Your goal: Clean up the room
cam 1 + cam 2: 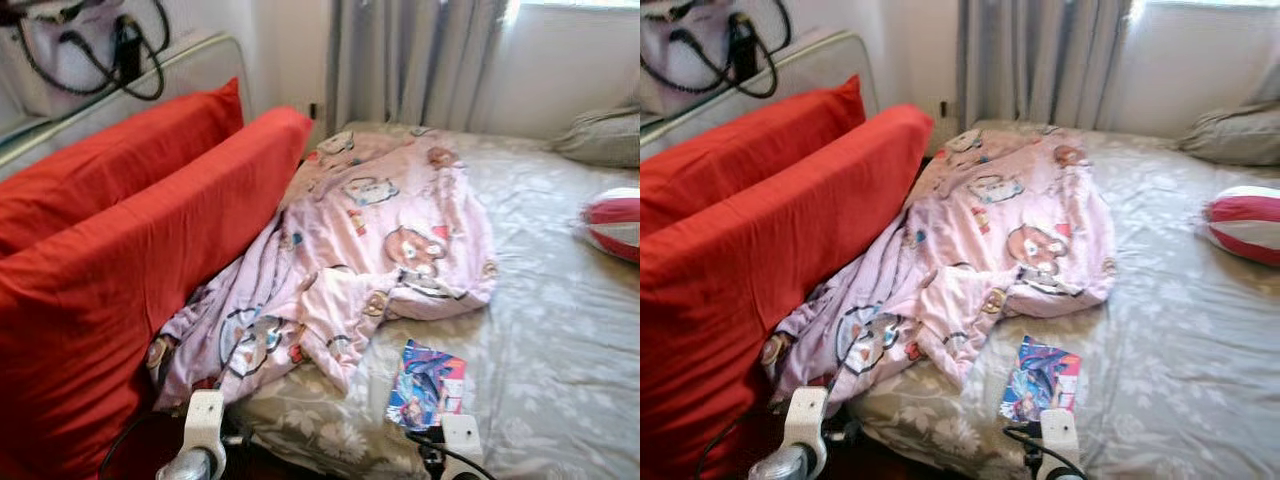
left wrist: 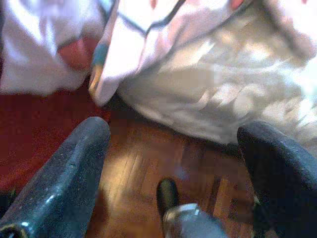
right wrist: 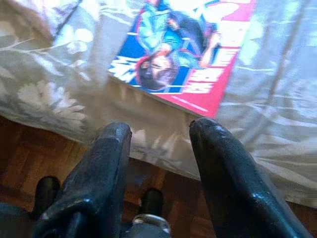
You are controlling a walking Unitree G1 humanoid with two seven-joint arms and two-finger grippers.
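Observation:
A crumpled pink cartoon-print blanket (image 1: 370, 250) lies across the left half of the bed (image 1: 560, 330). A colourful comic book (image 1: 427, 384) rests flat on the grey floral sheet near the bed's front edge. My left gripper (image 2: 173, 131) hovers high over the wooden floor beside the bed's edge and the hanging blanket corner, fingers wide open and empty. My right gripper (image 3: 161, 129) is open just short of the comic book (image 3: 183, 54), at the mattress edge, holding nothing. Both wrists show at the bottom of the eye views, the left arm (image 1: 203, 425) and the right arm (image 1: 455, 440).
Two large red cushions (image 1: 150, 240) lean along the left side against a headboard (image 1: 190, 65). A red-and-white striped pillow (image 1: 615, 222) and a grey pillow (image 1: 600, 135) lie at the right. Grey curtains (image 1: 410, 60) hang behind. A bag with black straps (image 1: 90, 45) sits top left.

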